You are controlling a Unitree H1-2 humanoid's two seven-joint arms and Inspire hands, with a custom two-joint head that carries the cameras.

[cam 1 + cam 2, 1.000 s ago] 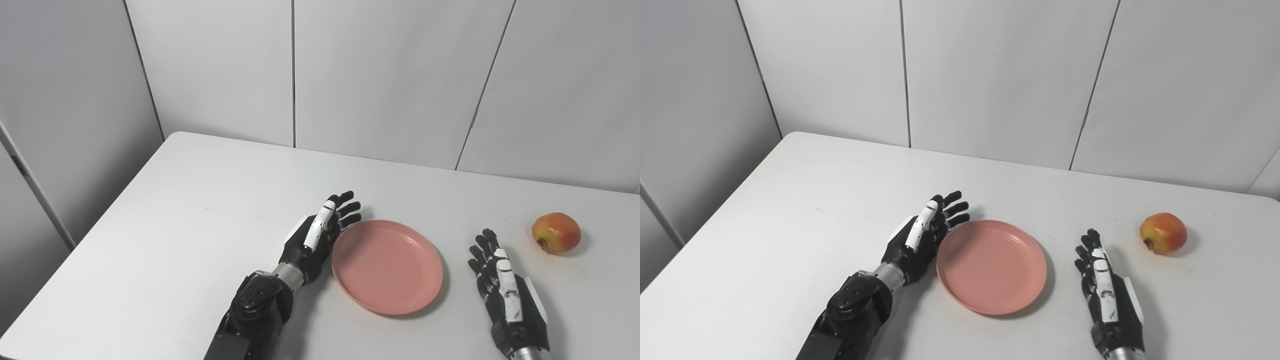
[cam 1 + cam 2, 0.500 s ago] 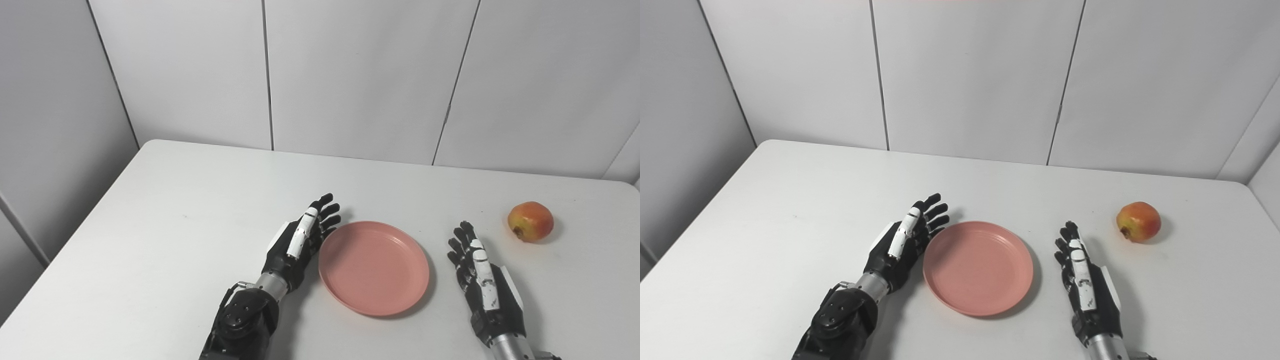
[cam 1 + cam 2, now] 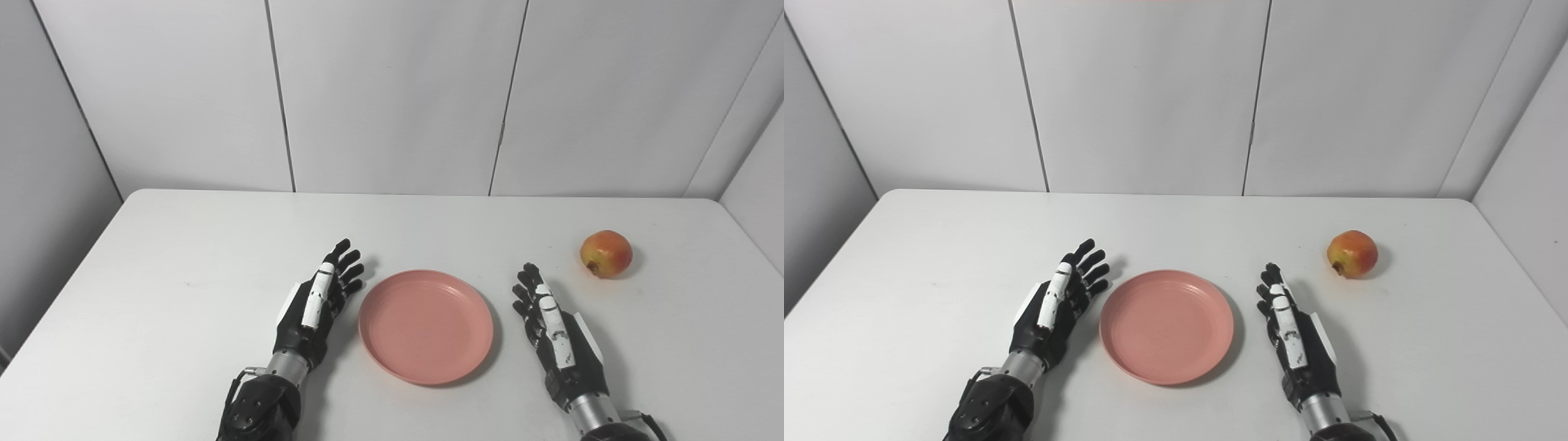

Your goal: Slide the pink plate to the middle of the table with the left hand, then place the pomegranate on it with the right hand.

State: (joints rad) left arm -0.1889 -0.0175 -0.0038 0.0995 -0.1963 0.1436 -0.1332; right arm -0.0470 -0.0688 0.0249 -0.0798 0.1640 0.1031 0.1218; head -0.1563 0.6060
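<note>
Camera panned right since a second ago, whole scene shifted; left hand (image 3: 315, 303) has come off the plate (image 3: 426, 326) rim, now just beside it. Both hands flat, fingers spread, empty. Plate sits roughly mid-table (image 3: 184, 257) between them, so the slide looks done. Next: right hand (image 3: 554, 334) reaches far-right for the pomegranate (image 3: 606, 253) and needs a wrap-around grasp. Fruit is roundish, no clear long axis; crown points near-left, toward the plate.

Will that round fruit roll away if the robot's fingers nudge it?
Probably. The pomegranate is nearly round and sits free on the smooth table, so a sideways nudge may roll it. Its stubby crown could stop it. The skin looks firm, unlikely to dent.
</note>
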